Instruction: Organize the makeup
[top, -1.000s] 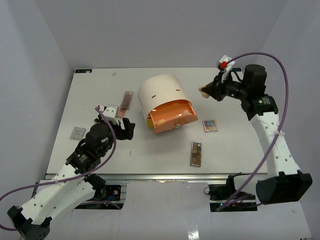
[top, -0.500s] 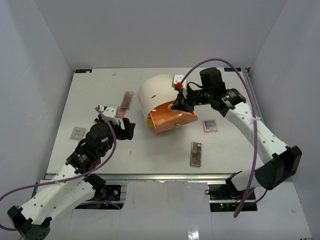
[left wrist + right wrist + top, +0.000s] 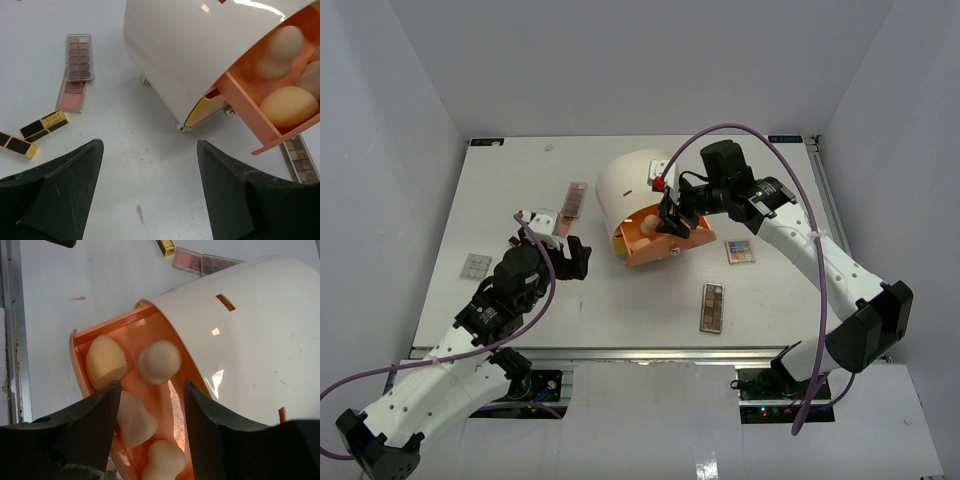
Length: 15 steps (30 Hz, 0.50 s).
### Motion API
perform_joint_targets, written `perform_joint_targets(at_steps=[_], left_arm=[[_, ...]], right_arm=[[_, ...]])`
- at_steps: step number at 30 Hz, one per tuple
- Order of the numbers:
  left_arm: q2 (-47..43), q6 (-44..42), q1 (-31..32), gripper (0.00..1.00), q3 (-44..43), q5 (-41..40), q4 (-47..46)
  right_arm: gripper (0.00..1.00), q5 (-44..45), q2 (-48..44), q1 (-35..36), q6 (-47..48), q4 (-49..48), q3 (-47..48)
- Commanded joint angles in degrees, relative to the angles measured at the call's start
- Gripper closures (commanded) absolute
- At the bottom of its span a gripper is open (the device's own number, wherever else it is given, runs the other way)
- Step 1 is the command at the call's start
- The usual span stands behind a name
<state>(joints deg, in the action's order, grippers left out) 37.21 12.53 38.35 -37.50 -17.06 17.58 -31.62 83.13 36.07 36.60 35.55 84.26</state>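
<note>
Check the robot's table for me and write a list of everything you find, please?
Surface: white table, one small reddish mark.
Job's things: four beige sponges in the open orange drawer; palettes and gold-and-black bars lie loose on the table.
Clutter: nothing seen.
Grippers: left gripper open, empty, above the table; right gripper open over the drawer.
Cables: a purple cable loops off each arm.
Surroundings: cream cylinder organiser mid-table; pale walls all round.
</note>
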Motion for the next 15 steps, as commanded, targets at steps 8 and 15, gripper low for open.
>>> perform_joint_targets(at_steps=[8,15], left_arm=[[0.13,-0.87,-0.20,0.11,-0.05,2.63,-4.31],[5.56,0.13,-0.29,0.11,-10.30,8.44,-6.15]], right_arm=[[0.53,-11.20,-8.35,-2.51,6.32,2.75,3.11],[0.87,-20.45,-21.02,-3.91,27.21,8.34,-9.85]])
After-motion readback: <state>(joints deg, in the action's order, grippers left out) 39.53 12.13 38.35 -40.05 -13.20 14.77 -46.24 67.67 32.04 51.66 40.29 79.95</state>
